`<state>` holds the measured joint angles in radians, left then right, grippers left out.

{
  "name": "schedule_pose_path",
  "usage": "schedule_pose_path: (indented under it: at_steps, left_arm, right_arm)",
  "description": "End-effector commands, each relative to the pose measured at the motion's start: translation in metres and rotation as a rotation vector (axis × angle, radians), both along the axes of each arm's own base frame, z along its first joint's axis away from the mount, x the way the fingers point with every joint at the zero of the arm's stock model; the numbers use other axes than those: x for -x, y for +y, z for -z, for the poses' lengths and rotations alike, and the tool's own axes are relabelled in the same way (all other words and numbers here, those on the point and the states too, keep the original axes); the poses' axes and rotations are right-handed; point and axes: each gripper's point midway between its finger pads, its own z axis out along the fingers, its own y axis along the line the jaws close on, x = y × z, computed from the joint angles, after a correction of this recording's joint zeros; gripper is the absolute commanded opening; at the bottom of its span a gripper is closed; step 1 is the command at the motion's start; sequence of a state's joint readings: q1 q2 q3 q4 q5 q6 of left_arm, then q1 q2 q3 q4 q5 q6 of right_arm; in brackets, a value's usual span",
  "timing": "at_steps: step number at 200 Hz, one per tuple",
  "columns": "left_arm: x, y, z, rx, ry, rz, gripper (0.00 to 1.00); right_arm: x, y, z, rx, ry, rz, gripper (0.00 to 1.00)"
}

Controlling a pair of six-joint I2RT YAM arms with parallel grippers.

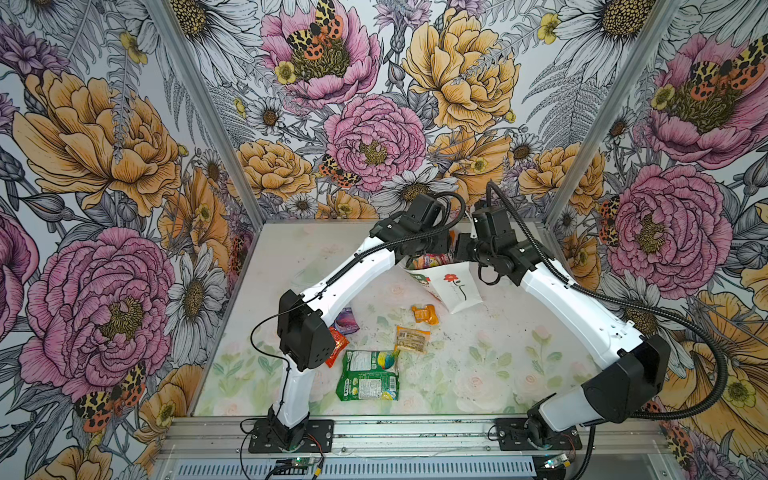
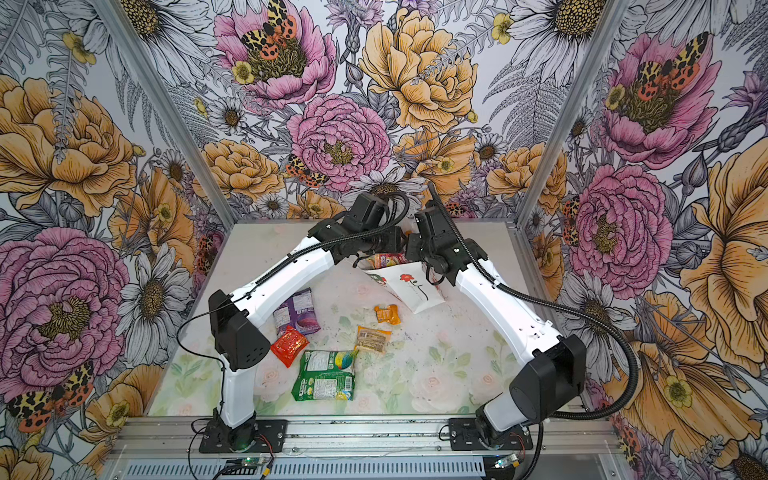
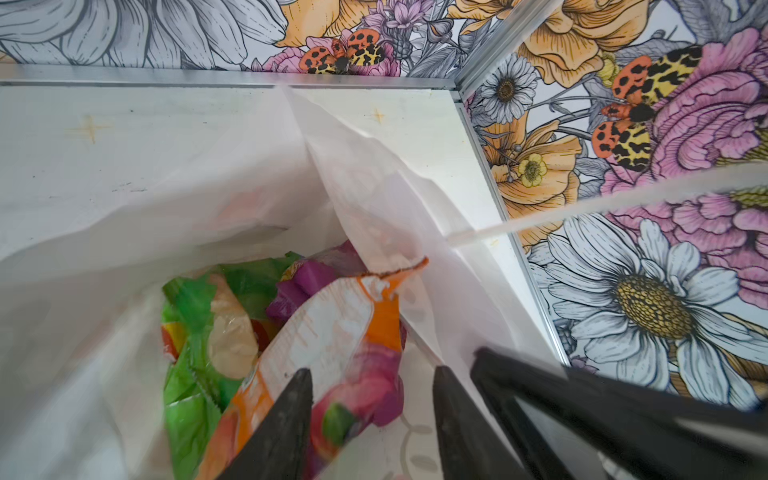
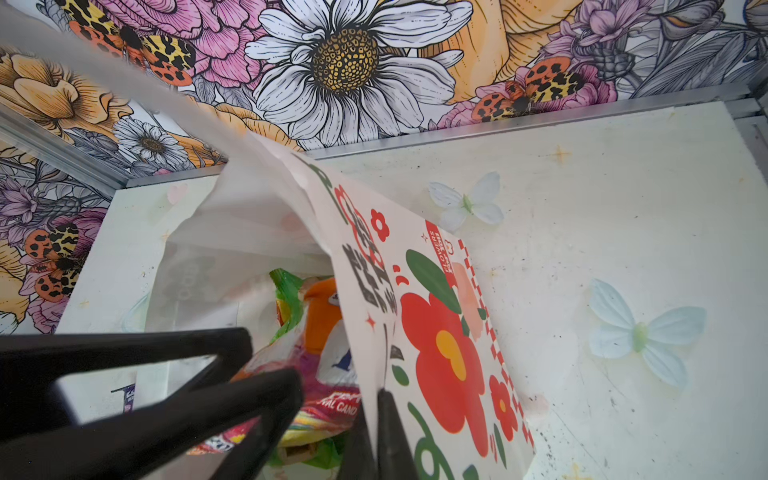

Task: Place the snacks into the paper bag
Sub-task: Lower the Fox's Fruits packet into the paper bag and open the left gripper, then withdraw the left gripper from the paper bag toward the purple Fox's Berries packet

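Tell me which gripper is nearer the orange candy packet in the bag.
Left. The left gripper is open over the orange candy packet, fingers either side; the right gripper, beside it, is shut on the paper bag.

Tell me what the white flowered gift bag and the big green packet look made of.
The white flowered gift bag looks like matte paper: sharp creases, dull surface. The big green packet seems glossy plastic or foil film: it crinkles and glints.
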<state>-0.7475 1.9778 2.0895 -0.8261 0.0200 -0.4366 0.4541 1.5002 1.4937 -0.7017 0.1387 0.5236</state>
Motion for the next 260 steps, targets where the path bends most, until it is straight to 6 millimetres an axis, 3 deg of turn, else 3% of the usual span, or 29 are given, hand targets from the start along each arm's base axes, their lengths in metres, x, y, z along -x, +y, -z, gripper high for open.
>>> schedule_pose_path:
  at_steps: [1, 27, 56, 110, 145, 178, 210, 235, 260]
  left_arm:
    - [0.014, 0.018, -0.029, -0.089, -0.147, 0.145, 0.64]
    - [0.020, 0.026, -0.024, -0.173, -0.194, 0.246, 0.81]
    - [0.022, 0.026, 0.003, -0.250, -0.146, 0.313, 0.89]
    - [0.012, 0.025, 0.038, -0.308, -0.070, 0.350, 0.89]
    - [0.007, 0.018, 0.049, -0.290, -0.027, 0.346, 0.69]
    - [-0.003, 0.018, 0.045, -0.245, 0.004, 0.267, 0.30]
    - [-0.013, 0.021, 0.030, -0.160, 0.043, 0.138, 0.07]
    - [-0.018, 0.028, 0.012, -0.049, 0.100, -0.013, 0.02]
    - [-0.010, 0.012, 0.002, 0.073, 0.155, -0.060, 0.02]
  right_arm:
    - [-0.010, 0.002, -0.040, -0.055, -0.128, 0.014, 0.00]
    - [-0.010, 0.002, -0.037, -0.055, -0.121, 0.015, 0.00]
    - [-0.009, 0.001, -0.037, -0.055, -0.120, 0.016, 0.00]
    - [-0.007, 0.000, -0.034, -0.051, -0.117, 0.016, 0.00]
    - [-0.007, 0.002, -0.032, -0.054, -0.108, 0.012, 0.00]
    - [-0.008, 0.002, -0.030, -0.053, -0.105, 0.011, 0.00]
    - [-0.009, 0.003, -0.030, -0.055, -0.104, 0.009, 0.00]
    - [-0.009, 0.003, -0.030, -0.056, -0.105, 0.012, 0.00]
    - [-0.010, 0.004, -0.029, -0.057, -0.102, 0.010, 0.00]
